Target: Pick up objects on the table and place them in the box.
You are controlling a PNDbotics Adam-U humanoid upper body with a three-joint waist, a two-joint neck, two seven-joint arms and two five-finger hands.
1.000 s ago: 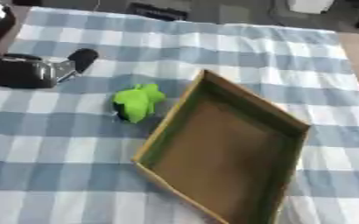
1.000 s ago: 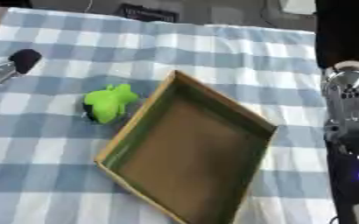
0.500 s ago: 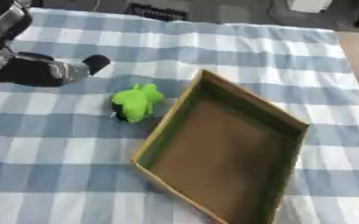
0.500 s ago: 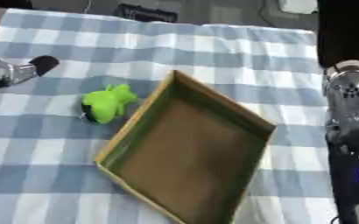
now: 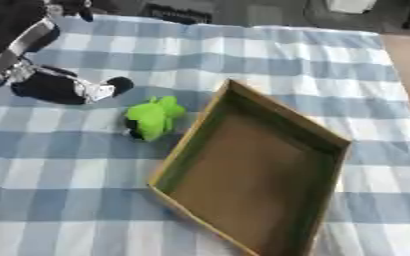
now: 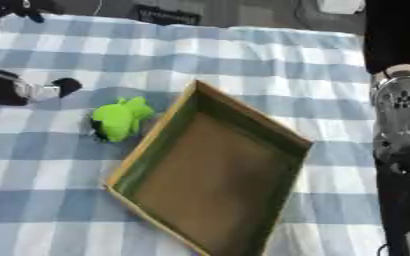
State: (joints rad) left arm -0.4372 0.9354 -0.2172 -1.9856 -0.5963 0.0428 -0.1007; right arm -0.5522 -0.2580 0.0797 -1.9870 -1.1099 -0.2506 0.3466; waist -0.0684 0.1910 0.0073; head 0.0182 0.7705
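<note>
A bright green soft toy (image 5: 152, 118) lies on the blue-and-white checked tablecloth, just left of the box. The box (image 5: 327, 141) is a shallow brown tray with green inner walls; it sits askew and holds nothing. My left hand (image 5: 58, 87), black with silver parts, reaches in from the left. Its fingers (image 5: 117, 85) stretch toward the toy, a short gap from it and holding nothing. Of my right arm only the silver joint and black forearm (image 6: 403, 107) show, at the right edge of the right eye view; the hand itself is out of sight.
The checked cloth (image 5: 270, 55) covers most of the table. Dark objects (image 6: 166, 15) and a white thing (image 6: 341, 6) lie beyond the far edge. The cloth's right edge (image 5: 399, 75) borders bare brown tabletop.
My left hand has moved right and a little nearer, closing most of the gap to the green toy. Toy and box have stayed put.
</note>
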